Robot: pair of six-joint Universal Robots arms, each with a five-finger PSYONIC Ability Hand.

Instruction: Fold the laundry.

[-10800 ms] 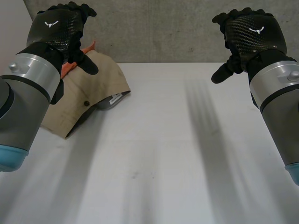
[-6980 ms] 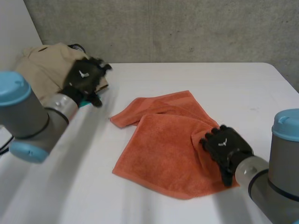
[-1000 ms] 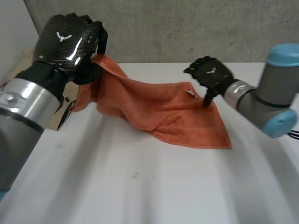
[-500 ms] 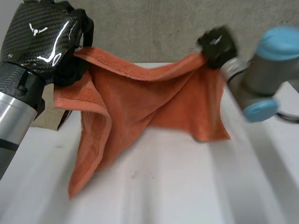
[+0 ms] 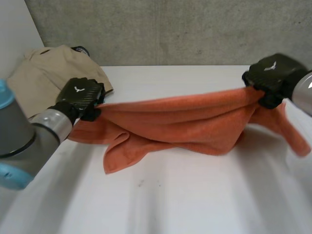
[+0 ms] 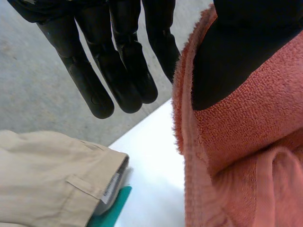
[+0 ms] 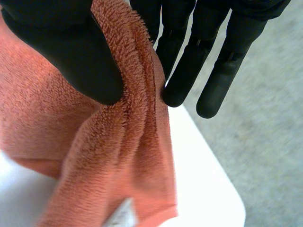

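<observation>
Fingers point(image 7: 187, 61) pinch towel point(image 5: 185, 119) edge against thumb | both: left hand point(image 5: 80, 95), right hand point(image 5: 270, 73)

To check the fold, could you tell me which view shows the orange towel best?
The head view: the orange towel hangs stretched between left hand and right hand. Wrist views show pinched edges close up.

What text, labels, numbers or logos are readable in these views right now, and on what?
No words or numbers can be read.
On the beige garment, a sewn tag: print too small to read.
On the orange towel, a white tag: blurred, unreadable.
On the left hand and right hand: a white winged emblem, no letters.
</observation>
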